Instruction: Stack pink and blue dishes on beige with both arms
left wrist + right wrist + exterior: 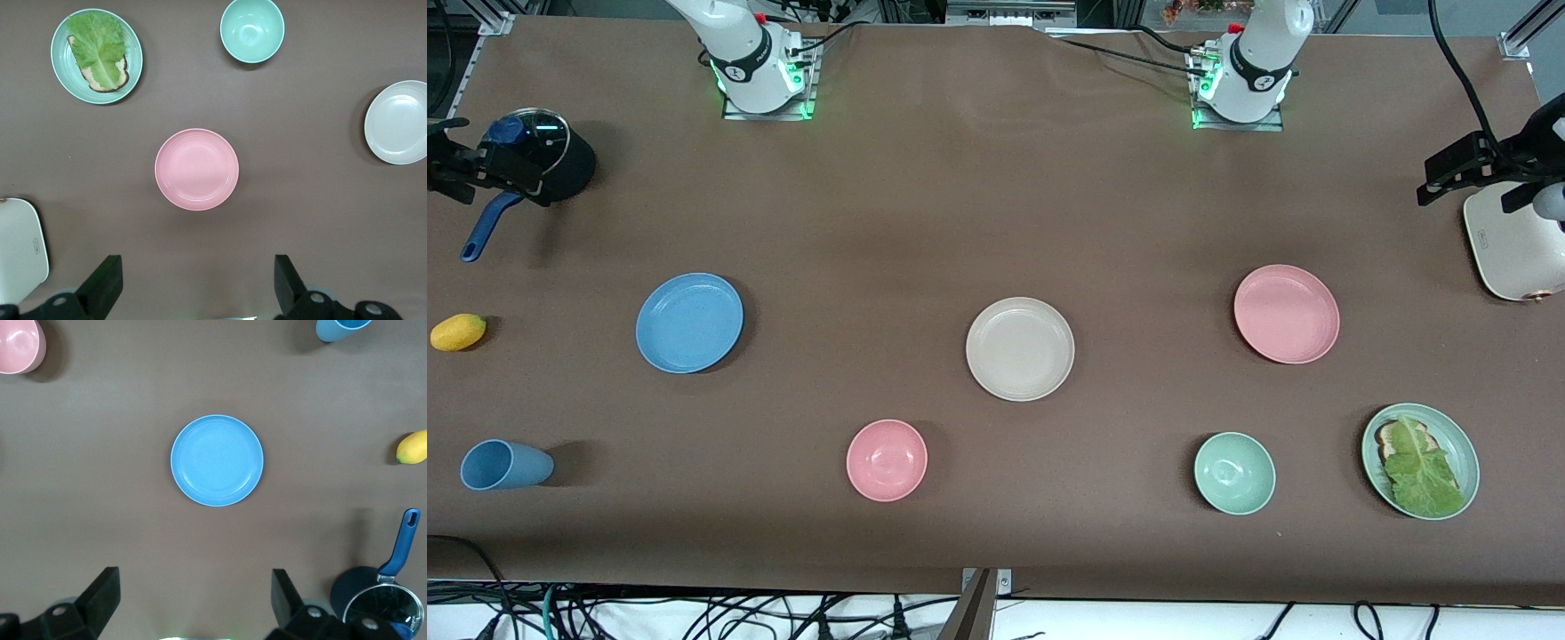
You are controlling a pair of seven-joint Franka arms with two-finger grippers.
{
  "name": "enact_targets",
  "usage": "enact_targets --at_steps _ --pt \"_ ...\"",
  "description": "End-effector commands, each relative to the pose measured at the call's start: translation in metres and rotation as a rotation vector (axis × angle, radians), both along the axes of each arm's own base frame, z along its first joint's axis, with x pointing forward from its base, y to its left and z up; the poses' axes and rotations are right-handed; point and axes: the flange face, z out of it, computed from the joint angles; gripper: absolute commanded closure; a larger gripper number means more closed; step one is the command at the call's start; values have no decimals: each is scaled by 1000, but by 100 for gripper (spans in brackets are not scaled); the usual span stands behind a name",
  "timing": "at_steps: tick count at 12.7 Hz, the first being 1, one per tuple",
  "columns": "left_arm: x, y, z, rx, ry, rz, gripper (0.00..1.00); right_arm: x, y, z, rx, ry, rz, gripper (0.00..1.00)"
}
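A brown tabletop [978, 204] holds three matching plates in a row, well apart: the beige plate [1020, 348] in the middle, the blue plate [689, 322] toward the right arm's end, the pink plate [1287, 314] toward the left arm's end. Nothing lies between them. Nearer the camera sit an upright blue cup [505, 465], a pink bowl [887, 460], a green bowl [1234, 473] and a green plate [1420, 460] with lettuce on bread. A lemon [458, 332] and a lidded pot [534, 164] lie near the blue plate. The left gripper [197, 293] hangs above the pink plate, fingers spread; the right gripper [193, 610], likewise spread, hangs above the blue plate.
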Motion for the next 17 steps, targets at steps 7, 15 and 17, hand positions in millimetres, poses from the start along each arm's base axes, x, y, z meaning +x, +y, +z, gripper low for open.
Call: enact_targets --at_steps 7,15,17 --pt "1 -9 3 -23 3 -8 0 1 2 6 -6 5 5 0" --pt "5 -1 -4 -17 16 13 0 1 2 5 -4 7 5 0" --pt "11 7 -16 -13 37 18 0 1 2 5 -4 7 7 0"
